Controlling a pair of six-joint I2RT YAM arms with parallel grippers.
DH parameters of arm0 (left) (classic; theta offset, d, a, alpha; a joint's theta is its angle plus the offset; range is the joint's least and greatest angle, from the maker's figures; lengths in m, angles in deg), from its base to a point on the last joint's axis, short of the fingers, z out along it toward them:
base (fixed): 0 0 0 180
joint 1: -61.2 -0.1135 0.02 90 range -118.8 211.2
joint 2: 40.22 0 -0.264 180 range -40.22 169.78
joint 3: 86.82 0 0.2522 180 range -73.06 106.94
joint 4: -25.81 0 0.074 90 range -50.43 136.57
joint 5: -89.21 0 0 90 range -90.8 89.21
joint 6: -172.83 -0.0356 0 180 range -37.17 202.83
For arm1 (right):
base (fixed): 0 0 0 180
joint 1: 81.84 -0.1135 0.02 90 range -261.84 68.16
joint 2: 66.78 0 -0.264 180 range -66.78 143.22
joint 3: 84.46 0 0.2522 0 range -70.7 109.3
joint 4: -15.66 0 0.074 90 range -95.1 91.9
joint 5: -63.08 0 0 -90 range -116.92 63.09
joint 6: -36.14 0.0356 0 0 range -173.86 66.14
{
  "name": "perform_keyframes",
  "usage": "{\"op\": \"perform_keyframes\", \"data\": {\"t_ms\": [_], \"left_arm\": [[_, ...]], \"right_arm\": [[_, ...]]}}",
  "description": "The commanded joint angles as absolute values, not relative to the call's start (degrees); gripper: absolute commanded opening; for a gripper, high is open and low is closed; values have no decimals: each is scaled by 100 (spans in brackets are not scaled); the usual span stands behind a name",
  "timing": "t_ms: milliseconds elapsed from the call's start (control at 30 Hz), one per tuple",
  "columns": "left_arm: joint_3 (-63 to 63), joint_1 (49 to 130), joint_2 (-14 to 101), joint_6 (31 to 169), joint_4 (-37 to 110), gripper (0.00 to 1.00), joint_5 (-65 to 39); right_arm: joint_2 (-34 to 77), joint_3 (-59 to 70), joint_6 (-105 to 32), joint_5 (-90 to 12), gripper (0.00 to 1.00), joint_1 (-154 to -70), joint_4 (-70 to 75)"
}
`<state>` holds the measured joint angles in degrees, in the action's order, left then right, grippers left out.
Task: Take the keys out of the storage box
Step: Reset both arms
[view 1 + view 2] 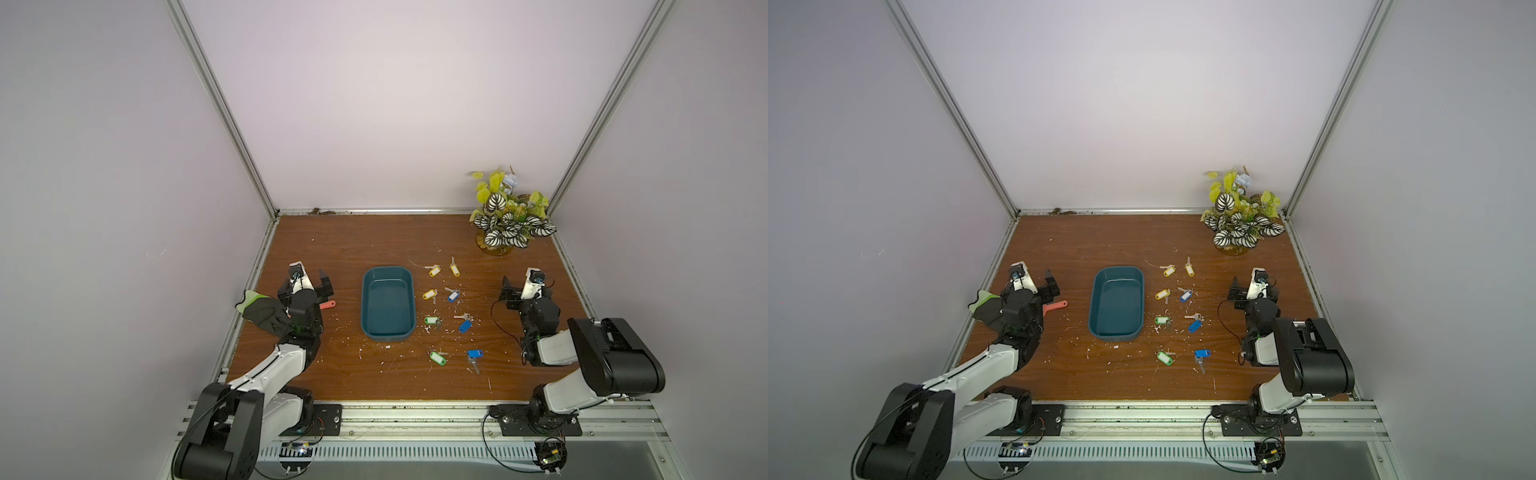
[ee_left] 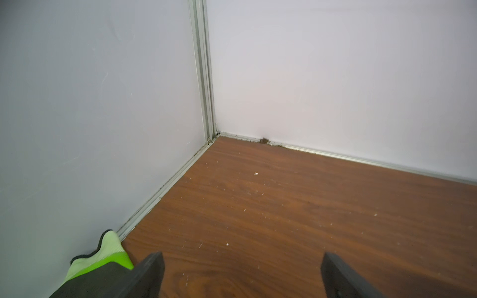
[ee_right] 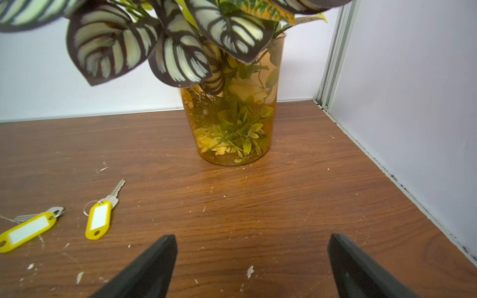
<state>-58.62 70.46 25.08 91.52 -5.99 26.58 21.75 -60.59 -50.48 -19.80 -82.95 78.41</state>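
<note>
The storage box (image 1: pixel 388 303) (image 1: pixel 1116 303), a dark teal tub, sits mid-table with nothing showing inside it. Several keys lie on the wood to its right: yellow-tagged ones (image 1: pixel 434 271) (image 3: pixel 98 222), blue-tagged ones (image 1: pixel 453 296) (image 1: pixel 1202 354) and green-tagged ones (image 1: pixel 432 320) (image 1: pixel 1165 358). My left gripper (image 1: pixel 305 279) (image 2: pixel 242 260) is moving in the air left of the box, open and empty, facing the back left corner. My right gripper (image 1: pixel 525 282) (image 3: pixel 253 242) is moving in the air right of the keys, open and empty, facing the plant.
A potted plant (image 1: pixel 505 216) in an amber vase (image 3: pixel 232 116) stands at the back right corner. A green and black glove (image 1: pixel 262 309) (image 2: pixel 103 268) lies by the left arm. A red-orange plastic piece (image 1: pixel 328 304) lies left of the box. White crumbs dot the table.
</note>
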Motion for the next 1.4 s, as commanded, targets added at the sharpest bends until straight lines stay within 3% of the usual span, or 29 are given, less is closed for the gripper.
{"op": "perform_keyframes", "data": {"t_ms": [0, 300, 400, 467, 700, 1367], "left_arm": [[-6124, 6990, 2957, 8586, -1844, 98, 2794], [-6581, 6930, 4747, 8025, -4621, 99, 2026], [-6732, 6716, 4692, 8282, -4510, 98, 1638], [-6772, 6682, 5099, 8205, -5236, 99, 1625], [-6239, 6542, 4907, 8535, -3867, 99, 1812], [-6269, 6542, 4928, 8512, -3986, 99, 1819]], "right_arm": [[2170, -6006, -5140, -2093, 99, -8281, 8101], [2172, -6000, -5140, -2094, 99, -8281, 8096], [2172, -5997, -5145, -2093, 99, -8281, 8083], [2172, -5997, -5146, -2095, 99, -8279, 8083], [2164, -6022, -5157, -2094, 99, -8289, 8126], [2170, -5892, -5377, -2041, 99, -8431, 7902]]}}
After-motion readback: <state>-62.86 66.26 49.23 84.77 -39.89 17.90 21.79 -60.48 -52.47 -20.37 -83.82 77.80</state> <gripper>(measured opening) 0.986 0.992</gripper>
